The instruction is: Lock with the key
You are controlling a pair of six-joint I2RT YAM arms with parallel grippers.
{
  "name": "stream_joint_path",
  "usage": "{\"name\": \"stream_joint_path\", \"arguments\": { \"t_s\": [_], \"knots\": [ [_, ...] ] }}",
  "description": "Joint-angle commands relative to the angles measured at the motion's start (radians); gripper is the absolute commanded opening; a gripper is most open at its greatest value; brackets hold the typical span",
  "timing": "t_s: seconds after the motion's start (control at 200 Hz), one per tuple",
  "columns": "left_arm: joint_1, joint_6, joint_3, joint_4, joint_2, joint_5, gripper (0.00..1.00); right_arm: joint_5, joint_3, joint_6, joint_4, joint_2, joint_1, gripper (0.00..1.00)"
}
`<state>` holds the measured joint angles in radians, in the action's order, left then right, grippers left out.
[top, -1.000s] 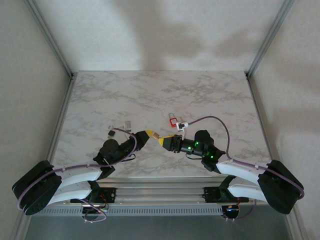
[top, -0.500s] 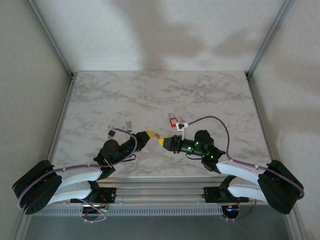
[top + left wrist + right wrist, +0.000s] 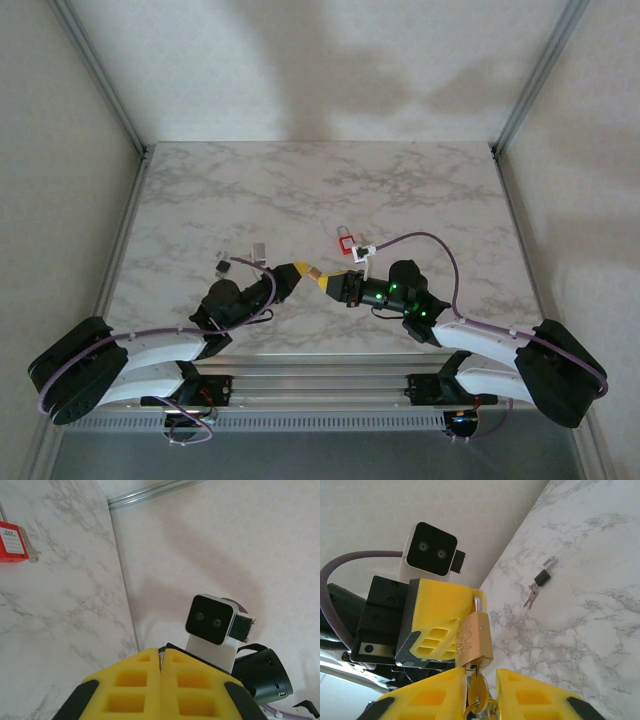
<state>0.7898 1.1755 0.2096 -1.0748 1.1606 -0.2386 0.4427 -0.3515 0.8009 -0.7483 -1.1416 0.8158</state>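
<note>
Left hand edged bit closer to right hand than second ago; loose things on table lie as before. Left hand clamped on shackle of brass padlock, held between my two hands above table. Key sits in padlock's bottom, between right hand's fingers. Small gap shows there; cannot tell if pinching. Table is white marble, grey veins. Farther out: black padlock with keys, red padlock. Pale walls and metal rails beyond. Key's lower end cut off by frame edge.
</note>
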Motion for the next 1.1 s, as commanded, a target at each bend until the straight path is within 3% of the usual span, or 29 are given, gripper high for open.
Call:
{"name": "stream_joint_path", "arguments": {
  "t_s": [0.0, 0.34, 0.551, 1.096],
  "knots": [
    [0.015, 0.007, 0.008, -0.063, 0.004, -0.012, 0.0, -0.001, -0.017, -0.001, -0.041, -0.001, -0.003, 0.21],
    [0.017, 0.009, 0.002, -0.068, 0.002, -0.004, 0.0, -0.001, -0.016, 0.003, -0.043, 0.002, -0.004, 0.13],
    [0.017, 0.013, 0.0, -0.068, 0.004, 0.002, 0.0, -0.001, -0.016, 0.005, -0.04, 0.005, -0.004, 0.0],
    [0.02, 0.039, 0.003, -0.088, 0.028, 0.029, 0.0, -0.001, -0.015, 0.003, -0.03, 0.018, -0.004, 0.0]
  ]
}}
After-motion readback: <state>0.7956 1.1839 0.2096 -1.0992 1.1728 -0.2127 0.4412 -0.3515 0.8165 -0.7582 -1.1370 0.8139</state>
